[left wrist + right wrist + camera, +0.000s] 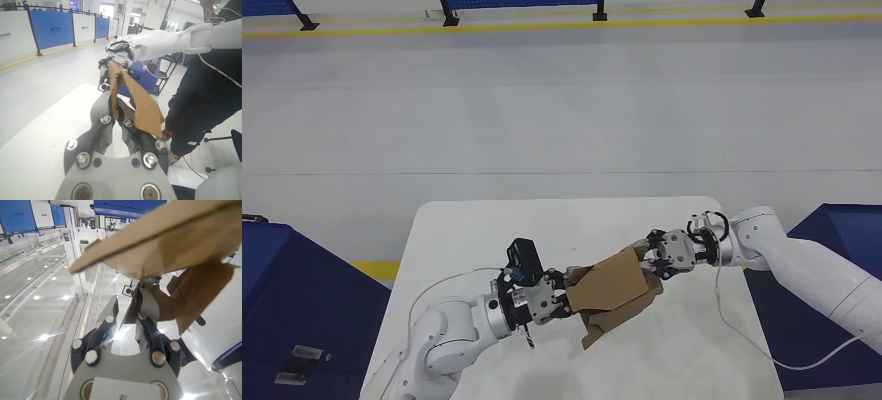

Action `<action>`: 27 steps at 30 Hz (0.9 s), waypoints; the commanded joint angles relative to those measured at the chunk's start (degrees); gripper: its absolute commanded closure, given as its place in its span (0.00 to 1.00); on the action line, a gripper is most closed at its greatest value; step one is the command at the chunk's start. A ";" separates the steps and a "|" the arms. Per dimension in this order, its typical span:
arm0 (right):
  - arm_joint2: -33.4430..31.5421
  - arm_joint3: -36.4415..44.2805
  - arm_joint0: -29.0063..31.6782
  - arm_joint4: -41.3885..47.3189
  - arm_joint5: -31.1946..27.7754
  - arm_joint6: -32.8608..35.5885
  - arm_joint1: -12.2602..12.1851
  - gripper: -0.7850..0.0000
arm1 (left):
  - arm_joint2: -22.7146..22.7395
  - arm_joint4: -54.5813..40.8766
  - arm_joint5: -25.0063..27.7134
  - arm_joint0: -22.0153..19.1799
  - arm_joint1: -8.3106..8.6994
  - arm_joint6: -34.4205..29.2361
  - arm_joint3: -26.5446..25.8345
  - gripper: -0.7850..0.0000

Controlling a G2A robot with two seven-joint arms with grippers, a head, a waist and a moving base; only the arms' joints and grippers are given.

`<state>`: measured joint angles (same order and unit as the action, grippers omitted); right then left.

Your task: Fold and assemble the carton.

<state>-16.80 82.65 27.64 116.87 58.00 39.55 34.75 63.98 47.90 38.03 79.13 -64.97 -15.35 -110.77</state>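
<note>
Over the table (492,230), carton (614,285) stretches lengthwise from left jaws to right jaws.

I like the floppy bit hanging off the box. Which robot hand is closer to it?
Left. The left gripper pinches the carton right beside the hanging flap; the right gripper is open at the carton's far end, away from it.

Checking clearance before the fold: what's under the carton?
White table lies under the carton, held above it by the left gripper alone. The patch directly beneath is covered from above.
</note>
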 commanded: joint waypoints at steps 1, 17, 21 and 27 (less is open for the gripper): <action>0.14 0.16 -0.08 -0.40 0.00 0.33 0.04 0.79 | -0.15 -0.05 0.11 -0.16 0.02 -0.18 0.04 1.00; 1.00 0.94 -0.38 -5.72 0.00 5.60 0.01 1.00 | 0.51 -1.76 0.73 0.24 0.42 -1.05 0.06 0.68; 1.15 0.91 -0.51 -5.95 0.00 6.00 0.05 1.00 | 0.90 -2.27 0.94 0.47 0.57 -1.31 -0.33 0.00; -1.35 -1.83 -0.34 -5.07 -1.21 6.00 0.01 1.00 | 3.64 -4.85 2.32 1.77 1.08 -0.57 -1.40 0.00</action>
<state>-17.30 81.63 27.08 111.64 57.71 45.70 34.79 66.59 43.75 40.24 80.45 -64.04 -16.29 -111.97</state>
